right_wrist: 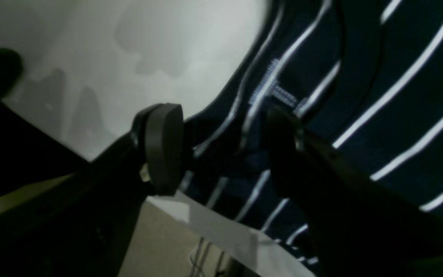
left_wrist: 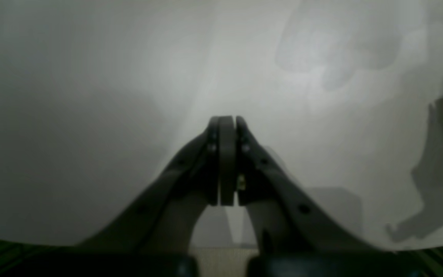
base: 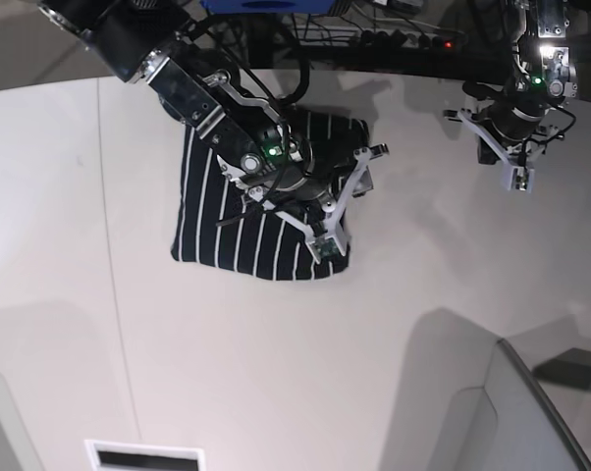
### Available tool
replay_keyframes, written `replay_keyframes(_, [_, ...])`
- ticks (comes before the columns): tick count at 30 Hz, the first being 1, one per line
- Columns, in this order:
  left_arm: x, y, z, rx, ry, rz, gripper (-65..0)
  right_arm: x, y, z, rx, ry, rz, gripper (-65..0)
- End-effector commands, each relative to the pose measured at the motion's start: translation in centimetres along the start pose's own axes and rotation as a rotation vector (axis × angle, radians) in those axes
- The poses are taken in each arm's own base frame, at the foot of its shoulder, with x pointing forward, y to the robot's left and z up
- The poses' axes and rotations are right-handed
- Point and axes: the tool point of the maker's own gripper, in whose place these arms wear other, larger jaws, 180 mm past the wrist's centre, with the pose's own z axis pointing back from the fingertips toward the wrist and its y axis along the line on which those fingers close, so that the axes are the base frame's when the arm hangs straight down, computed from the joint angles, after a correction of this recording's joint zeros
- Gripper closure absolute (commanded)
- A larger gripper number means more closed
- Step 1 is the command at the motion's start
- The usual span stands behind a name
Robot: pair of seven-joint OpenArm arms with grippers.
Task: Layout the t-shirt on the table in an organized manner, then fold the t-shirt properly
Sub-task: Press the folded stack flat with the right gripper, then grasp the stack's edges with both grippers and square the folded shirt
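- I see the off-white table [base: 276, 373] filling the base view.
- The shirt [base: 217, 221] lies folded at about 11 o'clock from the table's middle.
- My right claw [base: 349, 201] hangs over its 3 o'clock edge, jaws apart, gripping nothing.
- My left claw [left_wrist: 227, 123] is at 2 o'clock over bare table, pressed closed, empty.

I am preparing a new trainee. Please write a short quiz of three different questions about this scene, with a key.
1. True or false: the left gripper is shut and holds nothing.
2. Over what does the right gripper stand? A) the bare table B) the t-shirt C) a box
3. Fill in: the t-shirt is dark with thin ____ stripes.

Key:
1. True; it hangs above bare table.
2. B; its jaws stand apart at the cloth's edge.
3. White.
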Motion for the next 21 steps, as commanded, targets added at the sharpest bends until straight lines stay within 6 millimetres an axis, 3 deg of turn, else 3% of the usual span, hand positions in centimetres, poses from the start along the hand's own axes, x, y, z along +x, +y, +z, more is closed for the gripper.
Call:
replay_keyframes(1, [0.7, 0.7, 0.1, 0.018, -0.024, -0.003, 0.0, 2.0, 1.2, 1.0, 0.035, -0.070, -0.002, -32.7])
replay_keyframes(4, [-0.1, 1.4, 0.0, 0.027, -0.001, -0.013, 0.0, 2.7, 0.6, 3.2, 0.040, -0.129, 0.021, -32.7])
replay_keyframes(7, [-0.4, 1.5, -0.1, 0.028, 0.007, -0.011, 0.0, 2.7, -1.4, 3.6, 0.003, -0.143, 0.024, -30.9])
replay_keyframes(8, [-0.5, 1.5, -0.1, 0.028, 0.009, -0.011, 0.0, 2.9, -2.9, 3.7, -0.028, -0.160, 0.005, -26.9])
replay_keyframes(11, [-0.5, 1.5, 0.0, 0.027, 0.008, -0.014, 0.0, 2.0, -7.3, 4.7, -0.117, -0.221, -0.083, -4.5])
replay_keyframes(12, [-0.5, 1.4, 0.1, 0.026, 0.006, -0.015, 0.0, 1.4, -8.6, 5.4, -0.145, -0.241, -0.114, 0.0])
replay_keyframes(15, [0.6, 0.5, 0.4, 0.004, -0.026, -0.017, 0.0, -0.7, -10.5, 7.2, -0.194, -0.257, -0.171, -1.8])
replay_keyframes(17, [2.2, -1.5, 1.3, -0.041, -0.082, -0.002, 0.0, -1.7, -10.8, 7.9, -0.205, -0.252, -0.169, -1.4])
replay_keyframes(21, [6.7, -9.3, 3.1, -0.259, -0.216, 0.021, 0.0, -2.9, -11.9, 8.4, -0.230, -0.239, -0.151, -0.8])
